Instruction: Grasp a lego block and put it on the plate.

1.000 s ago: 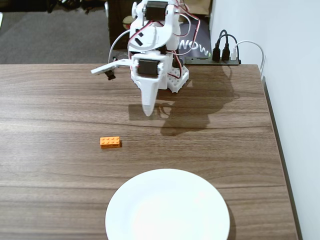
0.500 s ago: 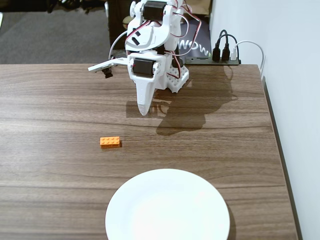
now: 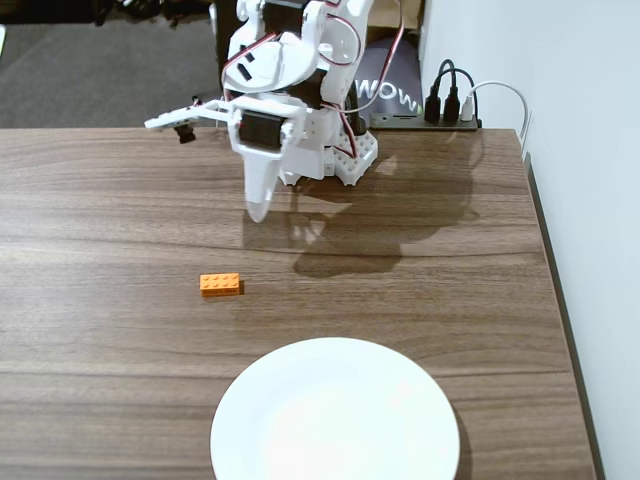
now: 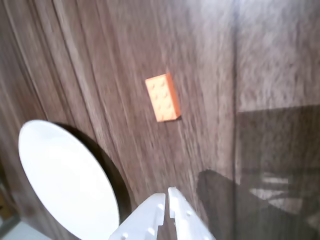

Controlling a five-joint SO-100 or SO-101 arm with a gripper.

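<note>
The orange lego block [image 3: 220, 284] lies flat on the wooden table, left of centre in the fixed view; it also shows in the wrist view [image 4: 163, 97]. The white plate [image 3: 335, 415] sits at the front edge, empty; in the wrist view it lies at lower left [image 4: 65, 180]. My white gripper [image 3: 260, 208] hangs above the table behind the block, well clear of it. In the wrist view the gripper [image 4: 167, 193] enters from the bottom, jaws closed together, holding nothing.
The arm's base [image 3: 330, 150] stands at the back of the table. A power strip with plugs and cables [image 3: 450, 105] sits at the back right. The table's right edge [image 3: 555, 300] runs next to a white wall.
</note>
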